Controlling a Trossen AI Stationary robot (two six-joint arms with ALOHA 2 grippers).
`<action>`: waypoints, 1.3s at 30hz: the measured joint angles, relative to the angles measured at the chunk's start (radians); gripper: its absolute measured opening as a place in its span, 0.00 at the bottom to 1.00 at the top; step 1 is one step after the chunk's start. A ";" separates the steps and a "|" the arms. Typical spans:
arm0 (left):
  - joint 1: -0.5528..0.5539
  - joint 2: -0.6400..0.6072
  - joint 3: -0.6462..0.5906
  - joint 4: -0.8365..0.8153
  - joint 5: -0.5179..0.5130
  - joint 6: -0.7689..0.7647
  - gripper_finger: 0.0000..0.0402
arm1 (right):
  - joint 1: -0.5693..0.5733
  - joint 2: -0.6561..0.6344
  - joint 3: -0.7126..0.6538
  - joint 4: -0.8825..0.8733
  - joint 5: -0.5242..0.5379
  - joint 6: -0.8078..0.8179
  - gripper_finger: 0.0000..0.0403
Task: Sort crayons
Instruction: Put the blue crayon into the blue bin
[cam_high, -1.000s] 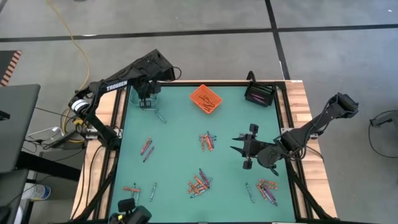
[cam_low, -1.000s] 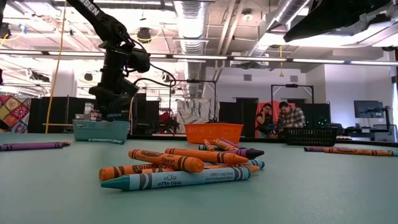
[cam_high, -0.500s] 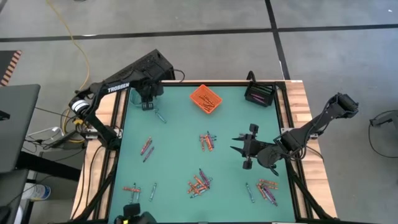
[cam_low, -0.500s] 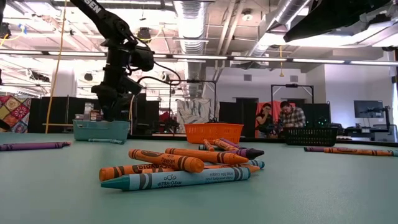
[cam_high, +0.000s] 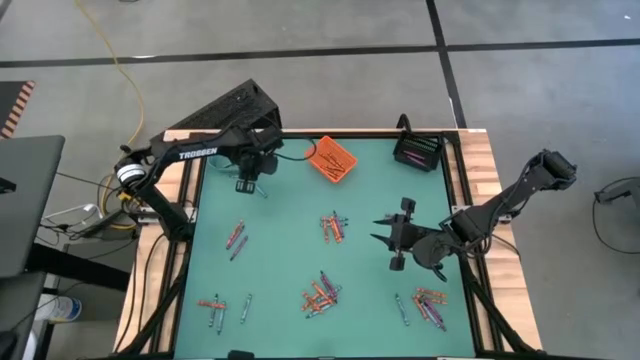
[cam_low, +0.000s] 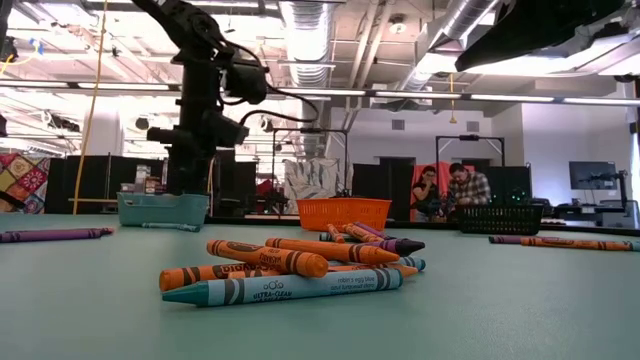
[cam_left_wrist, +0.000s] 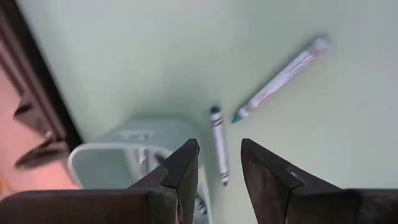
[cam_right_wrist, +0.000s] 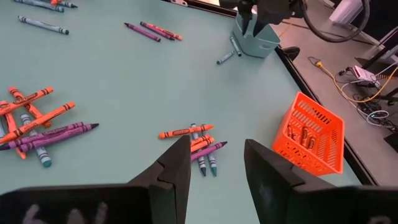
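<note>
Crayons lie in loose groups on the green table: one at the middle (cam_high: 333, 227), one toward the near edge (cam_high: 320, 293), one at the near right (cam_high: 432, 305), and some on the left (cam_high: 235, 238). My left gripper (cam_high: 246, 183) hangs open, pointing down, just to the right of the teal bin (cam_left_wrist: 124, 155), with nothing between its fingers. Below it a crayon (cam_left_wrist: 217, 143) lies on the table beside the bin, and another (cam_left_wrist: 280, 78) lies farther off. My right gripper (cam_high: 383, 232) is held open above the table at the right, empty.
An orange bin (cam_high: 331, 159) holding a few crayons stands at the far middle, and a black bin (cam_high: 418, 152) at the far right. Bare green table lies between the crayon groups. People sit in the room beyond the table (cam_low: 450, 190).
My left gripper has swung from above the teal bin toward the table's right edge and a little toward the near edge, rolling somewhat as it went. It now hangs beside the bin. The crayons on the table lie as before.
</note>
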 joint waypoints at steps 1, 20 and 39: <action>-0.005 0.000 0.000 0.001 0.017 0.000 0.28 | 0.000 0.000 0.000 0.000 0.000 0.000 0.37; -0.051 0.000 -0.121 0.098 0.098 0.027 0.28 | 0.001 0.000 0.000 0.001 -0.005 0.001 0.37; -0.060 0.099 -0.173 0.231 0.169 0.072 0.26 | 0.000 0.000 0.000 0.002 -0.005 0.010 0.37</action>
